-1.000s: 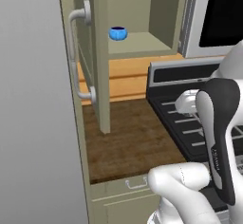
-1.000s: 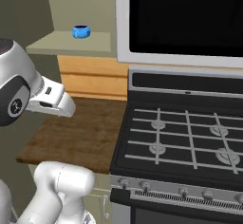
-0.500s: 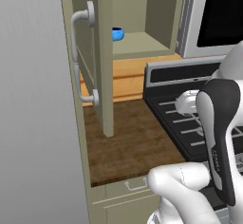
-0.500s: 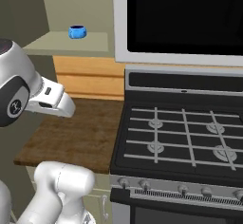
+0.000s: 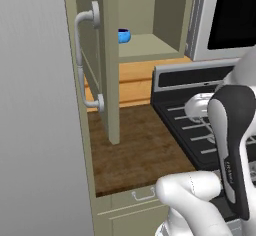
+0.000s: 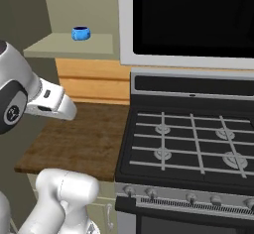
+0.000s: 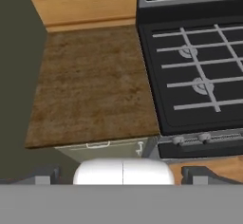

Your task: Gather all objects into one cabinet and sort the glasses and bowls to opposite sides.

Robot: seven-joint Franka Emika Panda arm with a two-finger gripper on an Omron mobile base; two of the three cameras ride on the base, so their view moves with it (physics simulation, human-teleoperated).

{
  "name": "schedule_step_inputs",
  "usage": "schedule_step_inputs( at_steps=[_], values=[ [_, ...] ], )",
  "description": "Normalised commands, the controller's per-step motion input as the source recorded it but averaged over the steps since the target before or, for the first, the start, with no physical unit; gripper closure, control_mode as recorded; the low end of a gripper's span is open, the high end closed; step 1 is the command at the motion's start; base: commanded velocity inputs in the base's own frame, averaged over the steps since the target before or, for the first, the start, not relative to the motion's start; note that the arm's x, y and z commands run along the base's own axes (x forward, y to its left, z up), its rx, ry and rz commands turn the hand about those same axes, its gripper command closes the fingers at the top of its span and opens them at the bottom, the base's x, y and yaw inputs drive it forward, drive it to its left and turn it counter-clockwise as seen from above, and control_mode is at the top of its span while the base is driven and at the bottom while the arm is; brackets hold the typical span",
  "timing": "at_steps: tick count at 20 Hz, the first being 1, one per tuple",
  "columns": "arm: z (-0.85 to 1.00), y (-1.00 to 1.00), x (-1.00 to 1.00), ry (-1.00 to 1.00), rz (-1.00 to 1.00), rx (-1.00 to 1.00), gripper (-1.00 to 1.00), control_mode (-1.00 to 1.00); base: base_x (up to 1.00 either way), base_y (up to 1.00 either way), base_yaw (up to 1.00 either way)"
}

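The gripper [image 7: 122, 180] looks down from above the counter; its two dark finger tips [image 7: 42, 179] stand wide apart at the bottom of the hand view and hold nothing. Below them lies the wooden counter [image 7: 90, 90], a brown mottled slab with a flat pale drawer front under its near edge. At 3 o'clock from the counter is the black stove [image 7: 199, 71], with thin grey grates and small round knobs on its front. In the right base view the small glossy blue bowl [image 6: 81, 32] sits at about 11 o'clock on a pale flat shelf [image 6: 69, 45]. In the left base view the bowl [image 5: 123, 36] is partly hidden behind the edge of an open sage-green door [image 5: 102, 60] with a curved grey bar handle [image 5: 85, 60].
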Motion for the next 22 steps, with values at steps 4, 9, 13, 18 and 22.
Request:
schedule_step_inputs(
  at_steps=[4, 9, 13, 18, 22],
  values=[
    [0.71, 0.17, 0.0, -0.31, 0.0, 0.0, -1.0, -1.0, 0.0, 0.0, 0.0],
    [0.63, 0.19, 0.13, -0.34, 0.0, 0.02, -1.0, -1.0, 0.0, 0.0, 0.0],
    [0.45, 0.23, 0.27, -0.39, 0.01, 0.04, -1.0, -1.0, 0.0, 0.0, 0.0],
    [0.45, 0.13, 0.16, -0.42, 0.0, 0.01, -1.0, -1.0, 0.0, 0.0, 0.0],
    [0.48, 0.16, 0.48, -0.26, 0.0, 0.01, -1.0, -1.0, 0.0, 0.0, 0.0]
  ],
)
